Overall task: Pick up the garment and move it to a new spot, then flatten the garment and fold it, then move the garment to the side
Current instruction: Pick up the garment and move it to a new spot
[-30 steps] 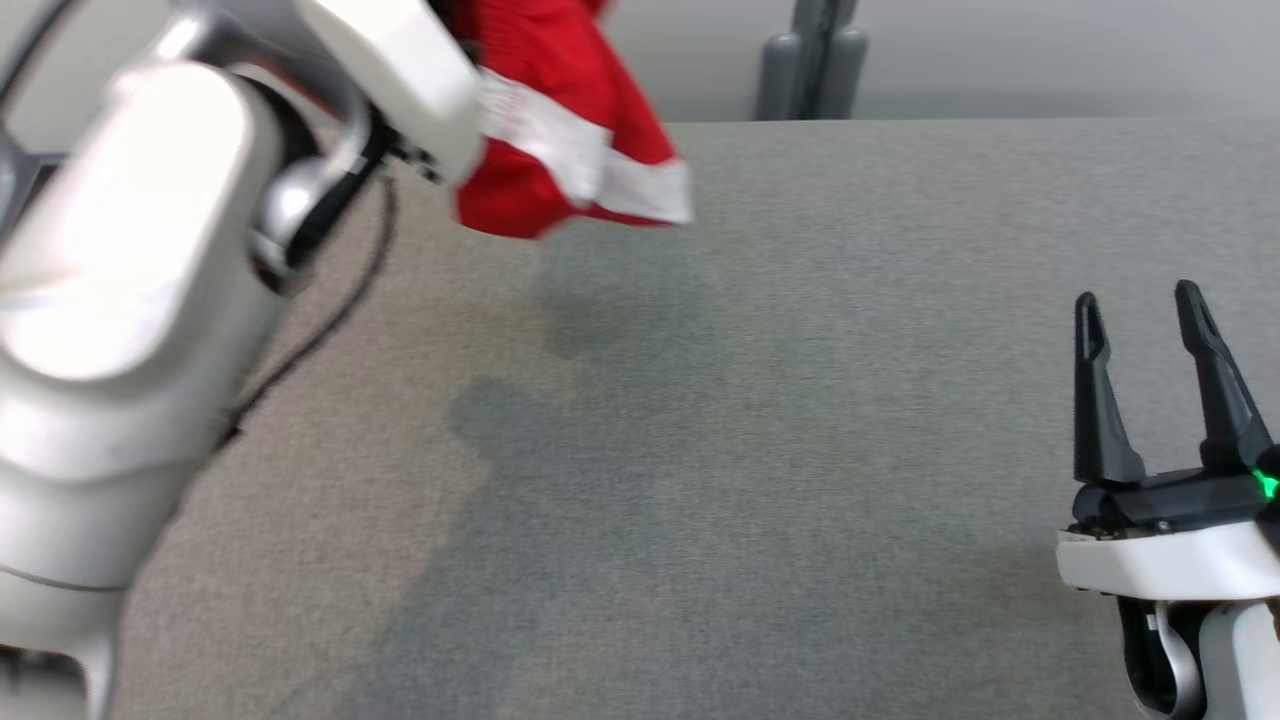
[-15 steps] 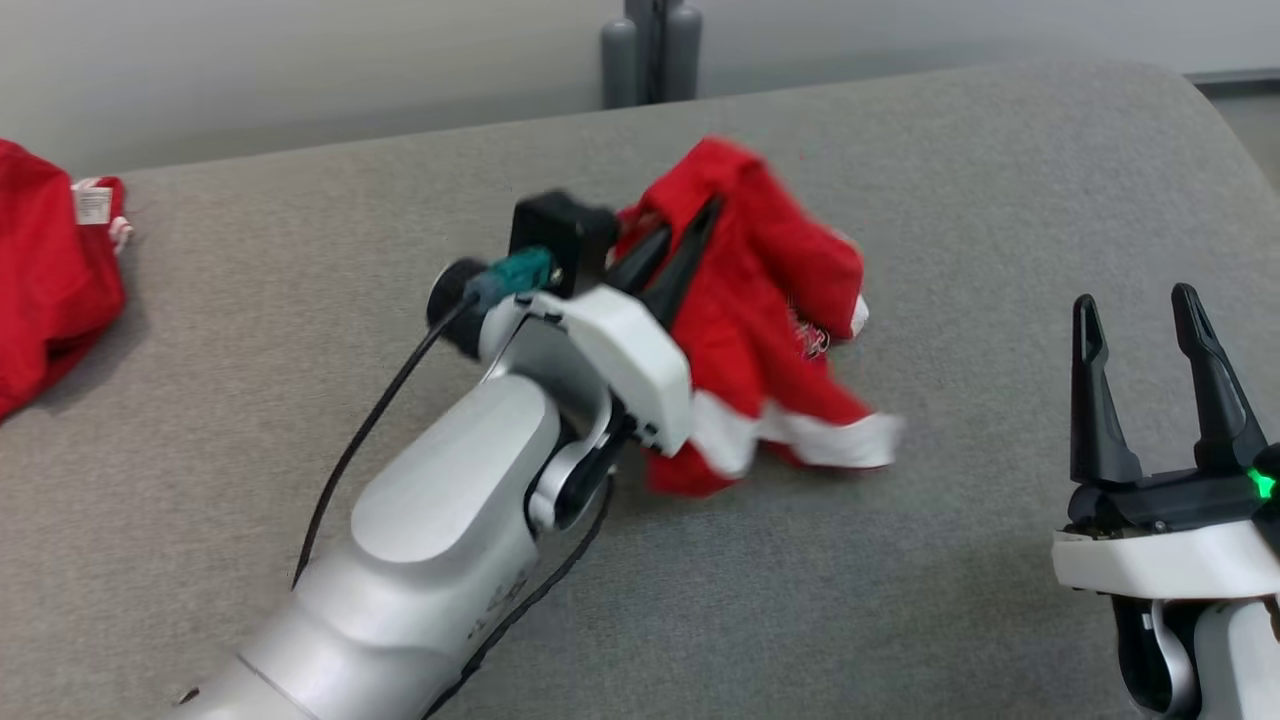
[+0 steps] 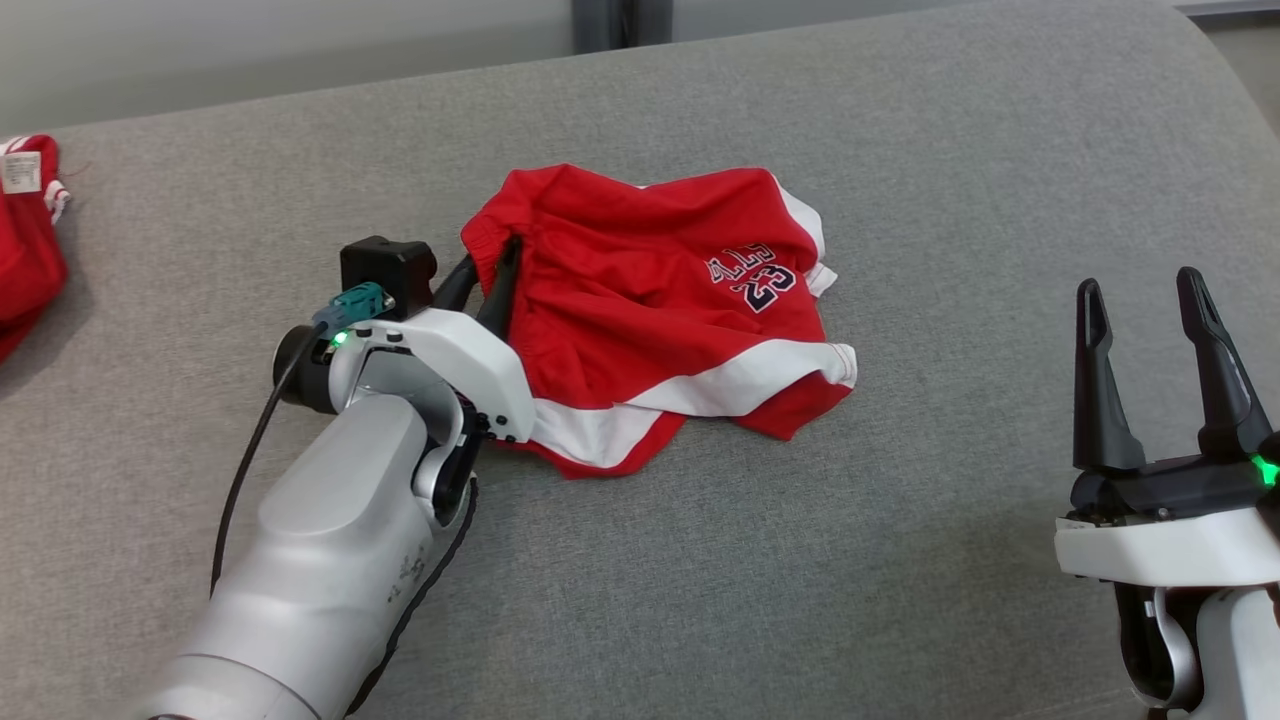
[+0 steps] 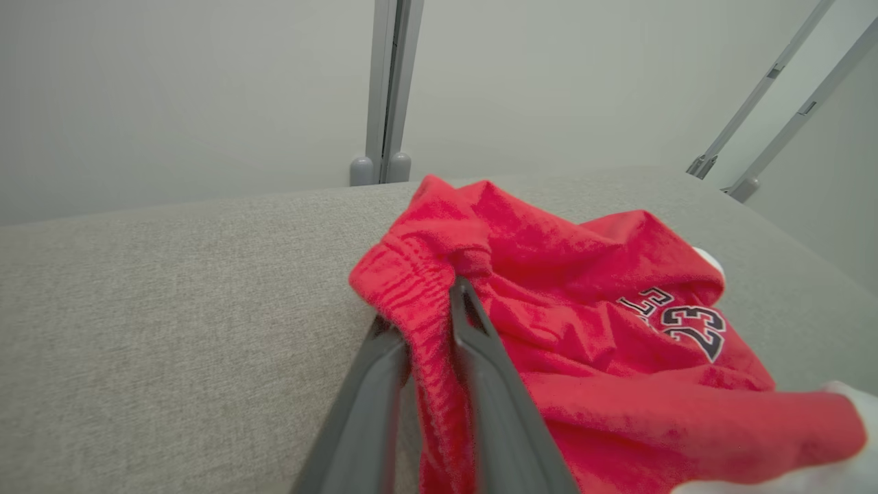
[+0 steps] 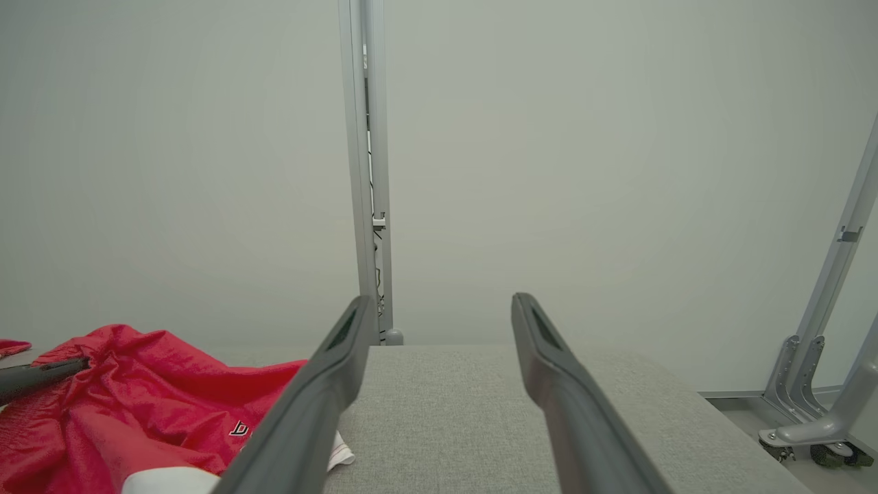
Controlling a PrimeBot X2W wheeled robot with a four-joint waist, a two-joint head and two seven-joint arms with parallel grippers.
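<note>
The garment (image 3: 650,300), red shorts with white trim and the number 23, lies crumpled on the grey padded table (image 3: 900,550). My left gripper (image 3: 492,258) is at its left edge, its narrow fingers closed on the red waistband. In the left wrist view the waistband fabric (image 4: 425,343) runs between the two fingers of the left gripper (image 4: 425,309). My right gripper (image 3: 1140,285) stands open at the lower right, well clear of the shorts, with nothing between its fingers. The right wrist view shows the right gripper (image 5: 440,302) open, with the garment (image 5: 137,384) at its lower left.
Another red garment (image 3: 25,250) lies at the table's far left edge. A grey post (image 3: 610,15) stands behind the table. The table's right end curves away, with metal frame legs (image 5: 809,412) on the floor beyond it.
The head camera has shifted. My left gripper carried the hanging garment down and across; it now rests spread on the table. The right gripper has moved a little sideways and stayed open.
</note>
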